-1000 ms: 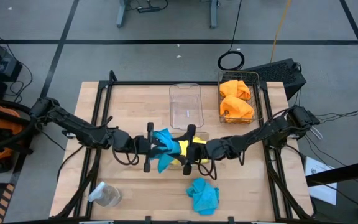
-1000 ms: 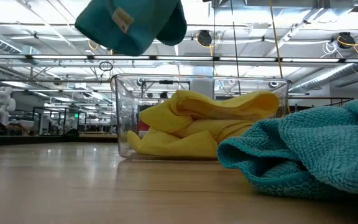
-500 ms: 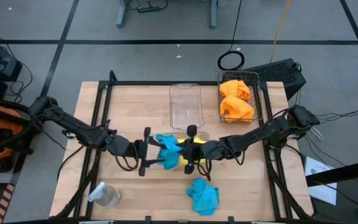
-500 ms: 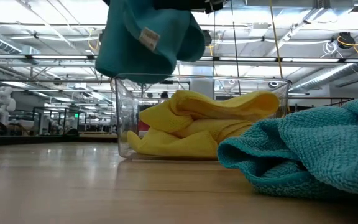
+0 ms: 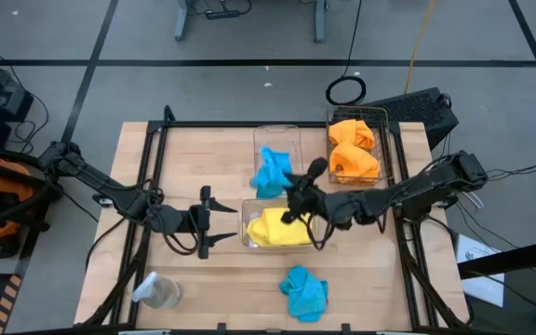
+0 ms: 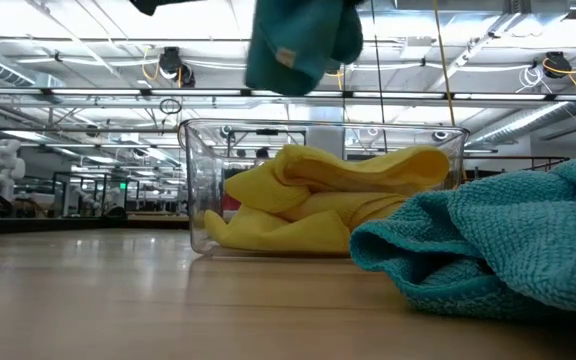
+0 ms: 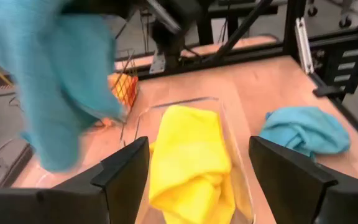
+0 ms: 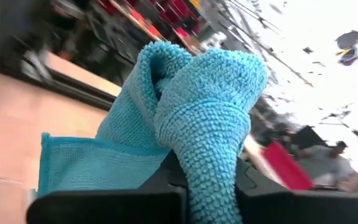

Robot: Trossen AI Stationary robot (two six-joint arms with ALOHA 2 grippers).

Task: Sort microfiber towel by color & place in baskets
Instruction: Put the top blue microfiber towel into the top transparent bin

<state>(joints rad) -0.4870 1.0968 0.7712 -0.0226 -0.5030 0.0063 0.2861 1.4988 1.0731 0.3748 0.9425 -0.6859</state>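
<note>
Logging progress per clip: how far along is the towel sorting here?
Done: two orange towels sit in the dark wire-mesh basket; yellow towels fill a clear plastic bin. In hand: the right gripper holds a turquoise towel over the second clear bin. Left: another turquoise towel on the wooden table. Left gripper is open, empty.

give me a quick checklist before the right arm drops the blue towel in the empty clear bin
1. Right gripper shut on the turquoise towel: ok.
2. Towel over the far clear bin: ok, it hangs above its near end.
3. Far clear bin free of other colours: ok.
4. Left gripper open and clear of the towel: ok.
5. Yellow towels inside the near clear bin: ok.
6. Second turquoise towel binned: not ok, on the table.
</note>
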